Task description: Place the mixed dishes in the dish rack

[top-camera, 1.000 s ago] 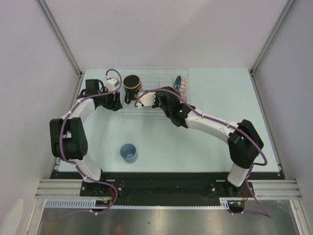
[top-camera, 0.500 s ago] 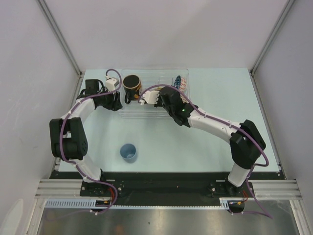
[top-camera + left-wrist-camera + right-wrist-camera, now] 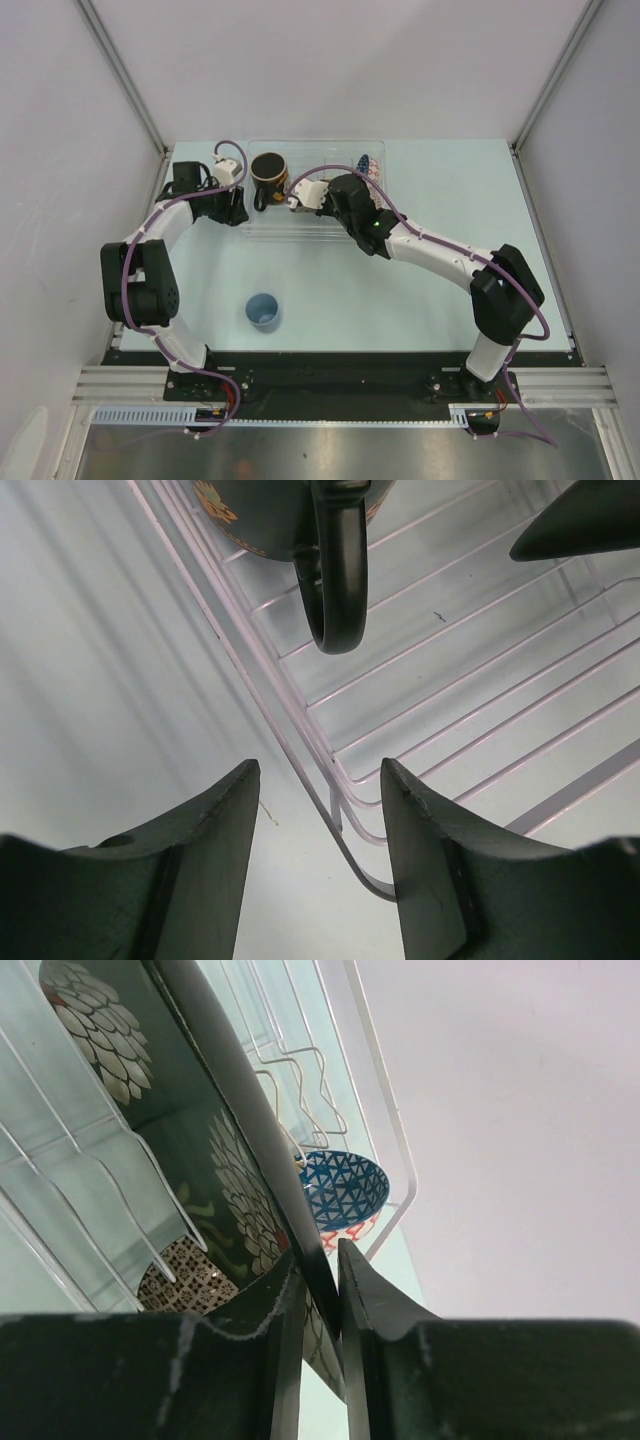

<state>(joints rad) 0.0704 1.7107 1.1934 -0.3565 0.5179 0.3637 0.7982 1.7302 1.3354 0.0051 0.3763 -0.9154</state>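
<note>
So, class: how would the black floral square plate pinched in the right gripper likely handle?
Probably stiff: the black floral square plate shows a straight edge while the right gripper pinches only one rim. Its glossy face suggests it may slip or pivot in that grip. It looks ceramic, so likely fragile against the dish rack.

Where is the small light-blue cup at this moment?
In the top view the small light-blue cup stands on the table, left of centre toward the near edge, beside the left arm's elbow and outside the dish rack.
</note>
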